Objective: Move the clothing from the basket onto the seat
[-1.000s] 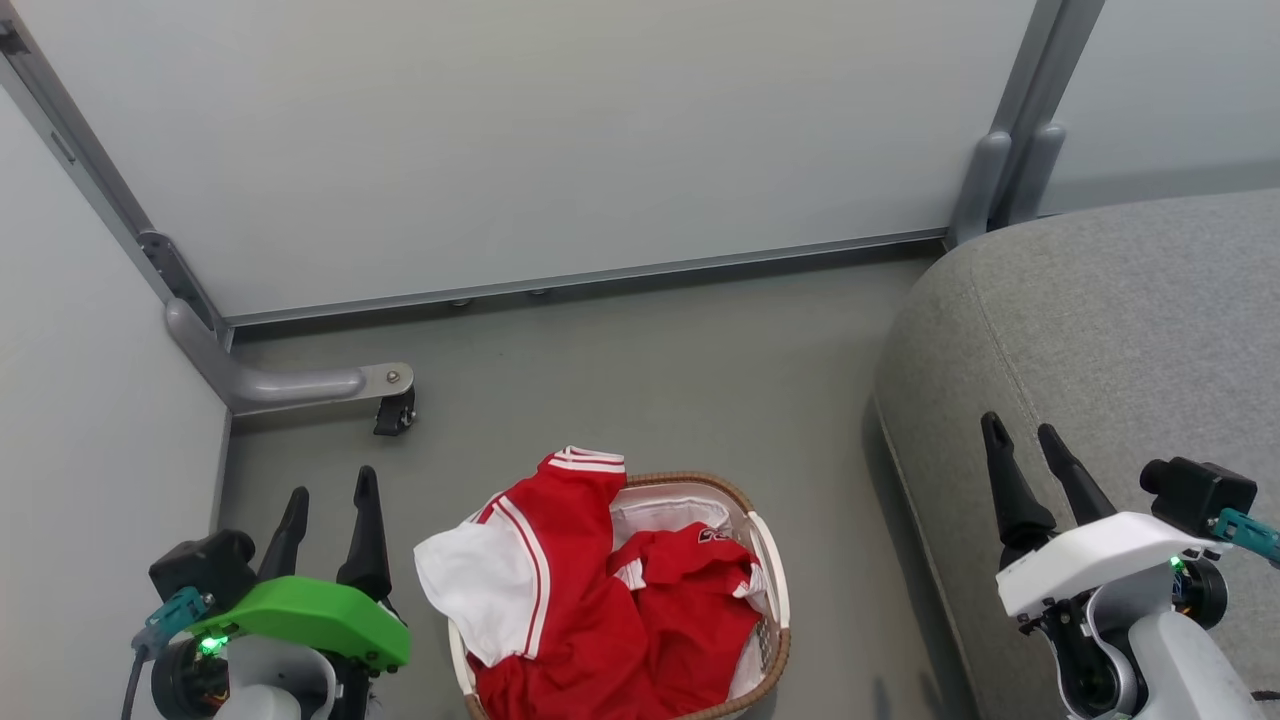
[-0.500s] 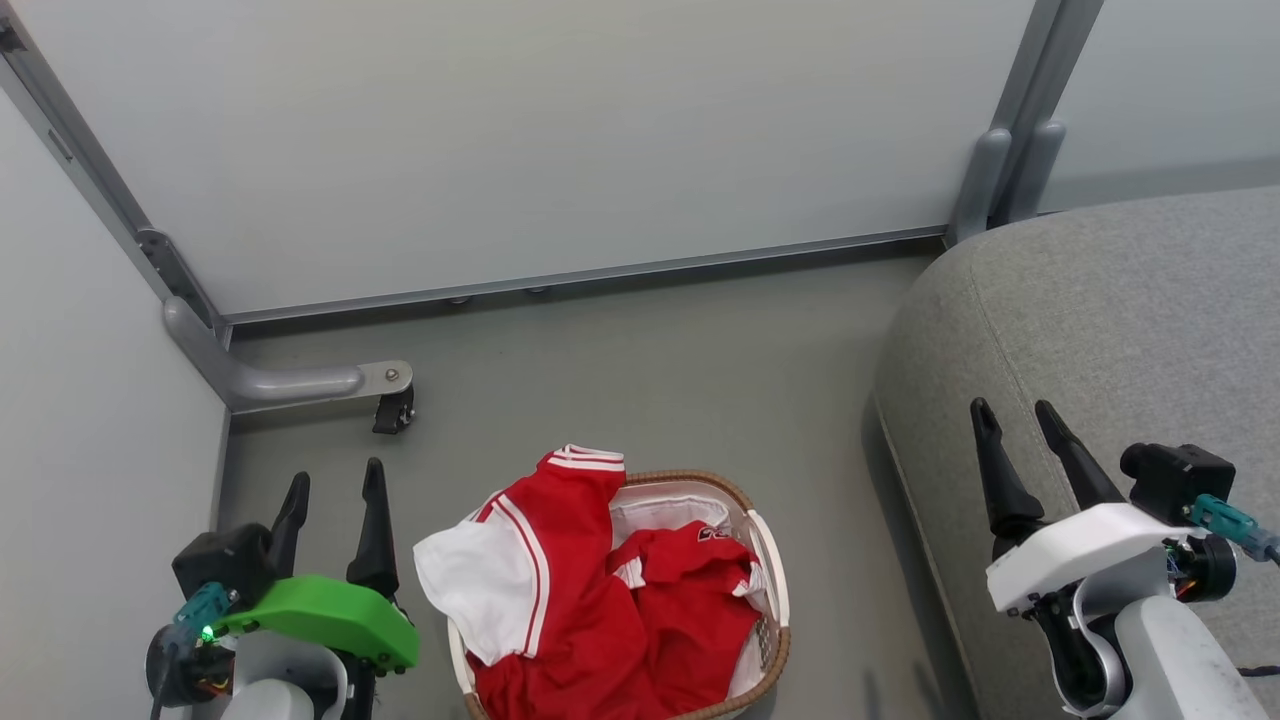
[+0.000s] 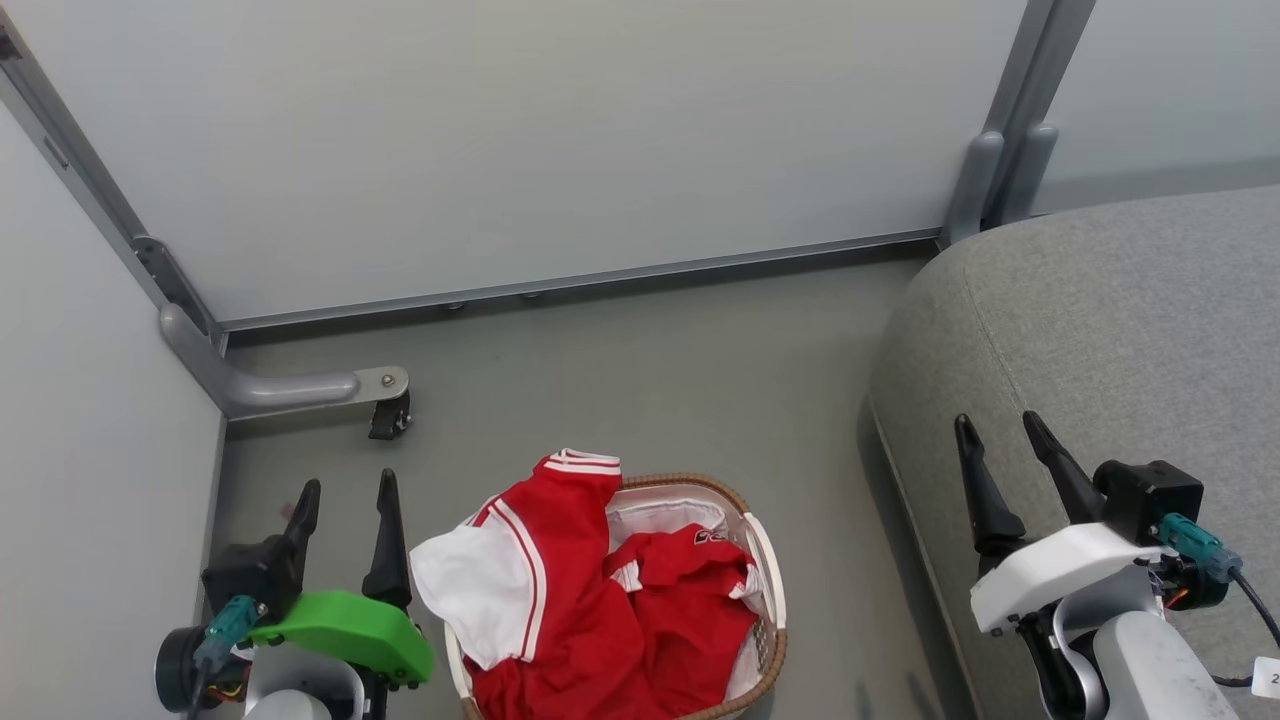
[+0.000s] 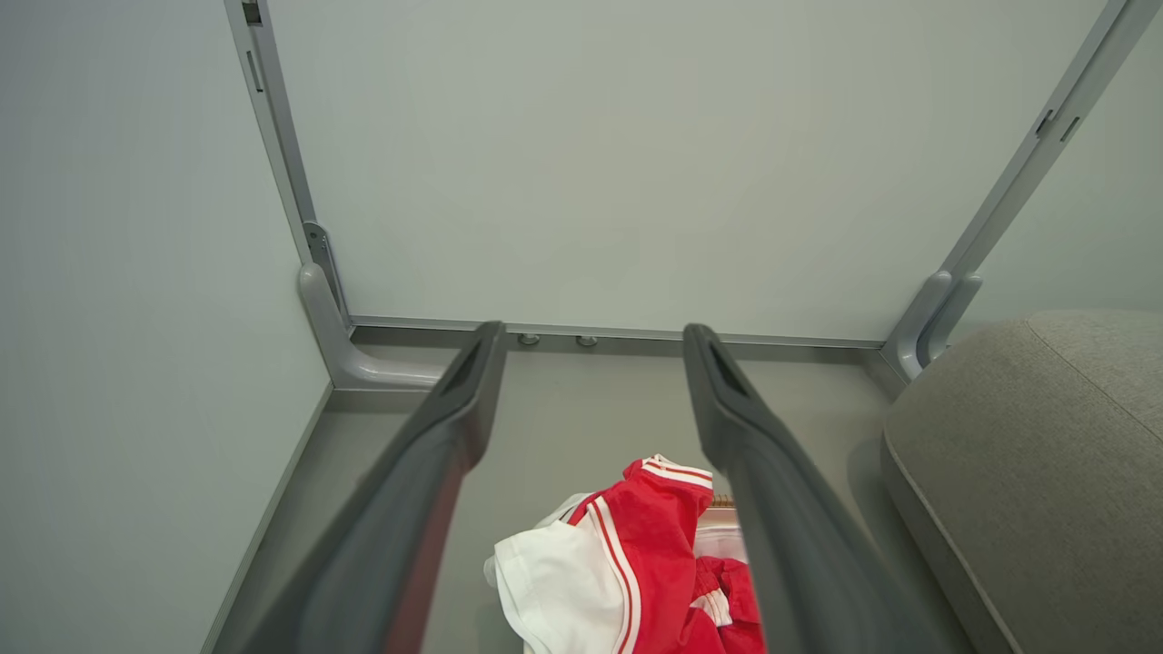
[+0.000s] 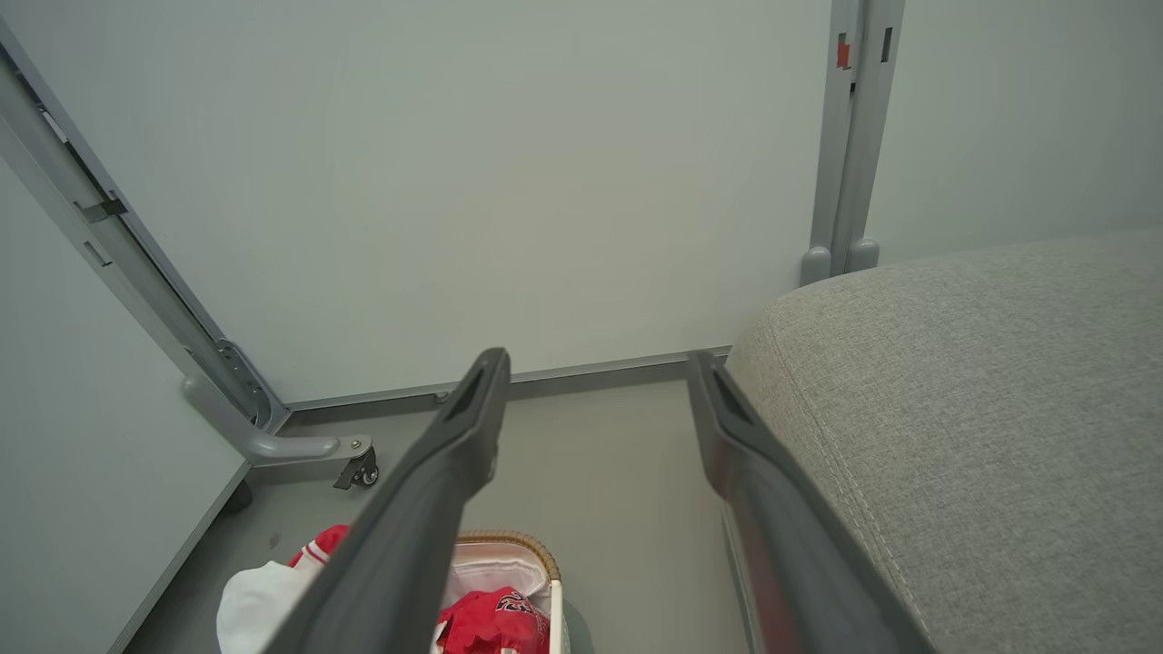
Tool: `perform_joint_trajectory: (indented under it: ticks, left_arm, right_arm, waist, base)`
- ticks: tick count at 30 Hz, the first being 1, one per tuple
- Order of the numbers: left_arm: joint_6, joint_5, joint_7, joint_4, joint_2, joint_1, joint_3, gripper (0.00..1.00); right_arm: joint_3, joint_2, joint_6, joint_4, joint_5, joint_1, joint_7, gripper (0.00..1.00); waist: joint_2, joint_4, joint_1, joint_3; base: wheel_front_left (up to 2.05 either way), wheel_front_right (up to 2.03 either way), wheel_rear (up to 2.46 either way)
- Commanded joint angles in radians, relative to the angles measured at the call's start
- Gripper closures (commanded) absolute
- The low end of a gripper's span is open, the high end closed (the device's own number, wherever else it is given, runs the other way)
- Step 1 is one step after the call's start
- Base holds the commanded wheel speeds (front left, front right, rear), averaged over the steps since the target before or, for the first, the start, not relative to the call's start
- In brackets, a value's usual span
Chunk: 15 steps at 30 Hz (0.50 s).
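The cream basket [image 3: 765, 560] with a brown woven rim stands on the floor at the bottom centre of the head view. Red clothing [image 3: 590, 610] fills it; one garment's white sleeve panel [image 3: 470, 585] hangs over the left rim, and a second red piece [image 3: 690, 590] lies to its right. The grey seat [image 3: 1110, 330] rises at the right. My left gripper [image 3: 345, 485] hangs open left of the basket. Over the seat's left edge my right gripper [image 3: 1000, 425] is open. The clothing [image 4: 650, 545] shows between my left fingers; the basket [image 5: 522, 549] appears low in the right wrist view.
Pale partition panels close off the back and the left. A grey metal foot with a small black caster [image 3: 390, 415] juts onto the floor behind my left gripper. Another grey post [image 3: 985, 180] stands at the seat's far corner. Bare grey floor [image 3: 640, 380] lies beyond the basket.
Both grippers have shifted a little inward, the left one lower in view and the right one leftward. The head camera has moved slightly. The clothing lies as before.
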Motion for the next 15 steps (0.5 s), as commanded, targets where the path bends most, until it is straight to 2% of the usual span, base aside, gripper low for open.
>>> perform_joint_trajectory:
  ticks: [1,15]
  left_arm:
    - [-0.007,0.026,-0.011,0.003,-0.004,0.007,0.005,0.00]
    - [-0.045,0.133,-0.040,0.028,-0.034,0.013,0.023,0.00]
  right_arm:
    - [-0.003,-0.001,0.000,-0.004,-0.028,0.002,-0.011,0.00]
    - [0.001,0.011,0.000,-0.007,-0.159,-0.006,-0.041,0.00]
  waist:
    - [0.0000,-0.001,0.0000,-0.001]
    - [0.0000,-0.011,-0.0001,0.028]
  base:
    - [0.00,0.00,0.00]
    - [0.00,0.00,0.00]
